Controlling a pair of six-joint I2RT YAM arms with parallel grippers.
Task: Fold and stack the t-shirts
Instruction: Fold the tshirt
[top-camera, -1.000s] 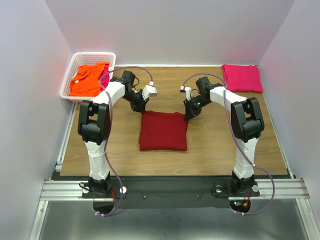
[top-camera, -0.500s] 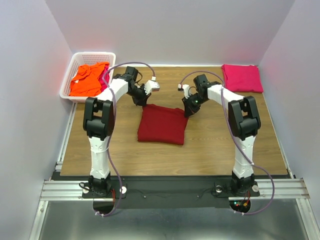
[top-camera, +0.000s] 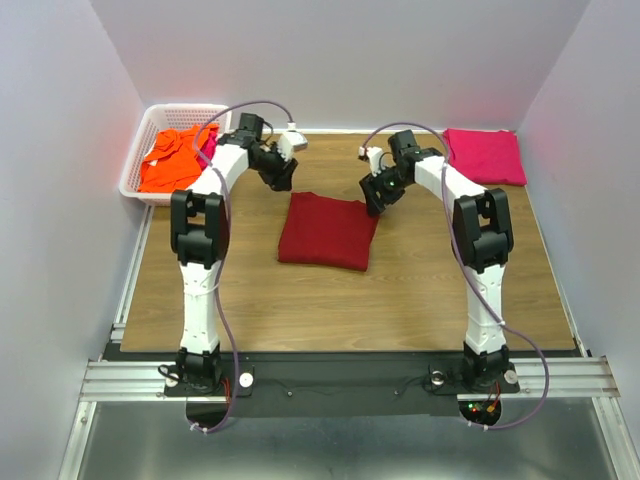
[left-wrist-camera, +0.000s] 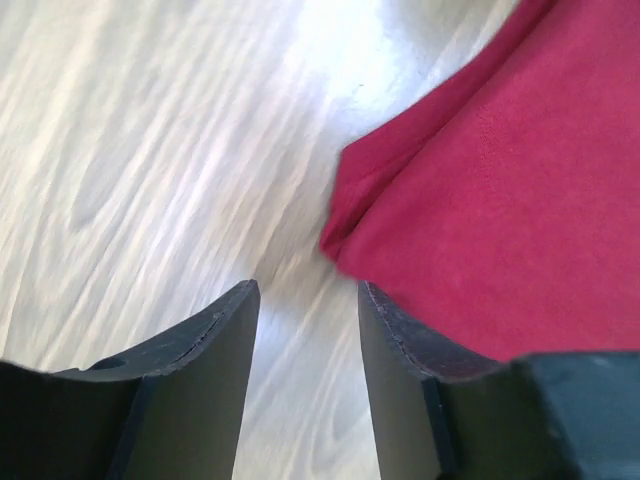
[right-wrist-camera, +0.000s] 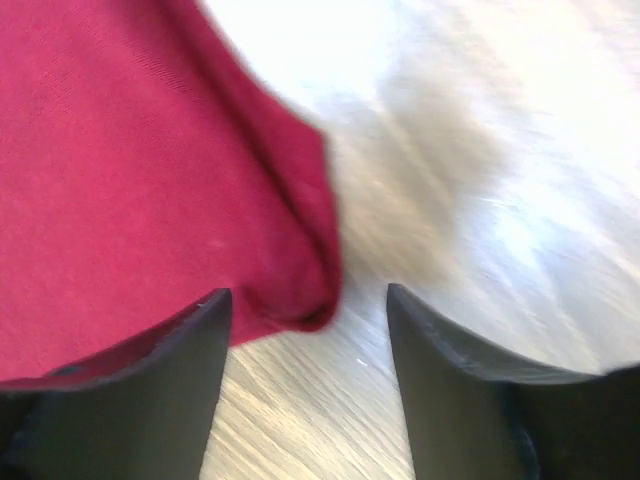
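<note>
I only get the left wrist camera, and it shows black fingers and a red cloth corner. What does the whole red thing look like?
Observer: From the top camera, the dark red shirt is a folded rectangle lying in the middle of the table.
Operator: Where's the other arm?
Observer: The right arm's fingers stand apart at the shirt's other far corner, holding nothing.
Operator: Are there more shirts?
Observer: Yes, a folded pink shirt lies at the table's far right corner.
</note>
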